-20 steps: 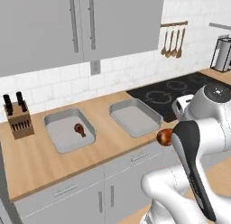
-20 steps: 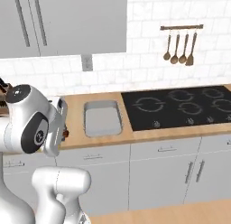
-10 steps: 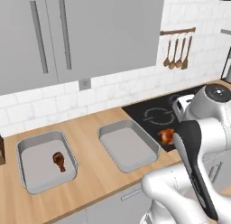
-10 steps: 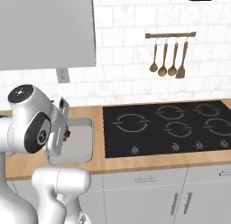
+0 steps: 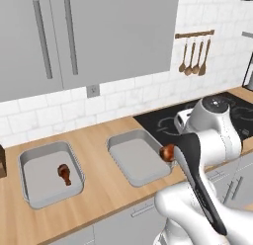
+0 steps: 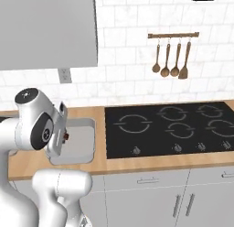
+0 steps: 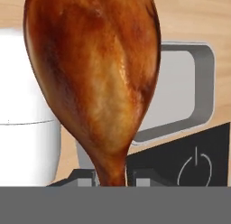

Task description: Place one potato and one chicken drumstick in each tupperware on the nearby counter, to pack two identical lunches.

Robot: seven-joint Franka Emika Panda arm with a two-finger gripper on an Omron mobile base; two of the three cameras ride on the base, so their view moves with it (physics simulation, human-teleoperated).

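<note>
My gripper point(image 7: 112, 179) is shut on the thin bone end of a glossy red-brown chicken drumstick point(image 7: 94, 78), which hangs close in front of the hand camera. In the left base view that drumstick point(image 5: 167, 152) sits just above the right rim of the right tupperware point(image 5: 129, 177), whose inside is bare. The left tupperware point(image 5: 27, 202) holds a second drumstick point(image 5: 64, 174). Both stand on the wooden counter point(image 5: 101, 199). Beside my arm in the right base view is the right tupperware point(image 6: 80, 141). The potato is out of view.
The black stovetop point(image 6: 173, 130) lies right of the tupperwares, its corner point(image 5: 153, 123) close to the held drumstick. Wooden utensils point(image 6: 171, 56) hang on a wall rail. Grey wall cabinets point(image 5: 99, 36) hang over the counter. A dark knife block edge point(image 5: 1, 162) shows at far left.
The whole picture has shifted and grown: the base has driven closer along the counter, and the knife block has slid to the left edge. The drumstick stays in my shut gripper.
</note>
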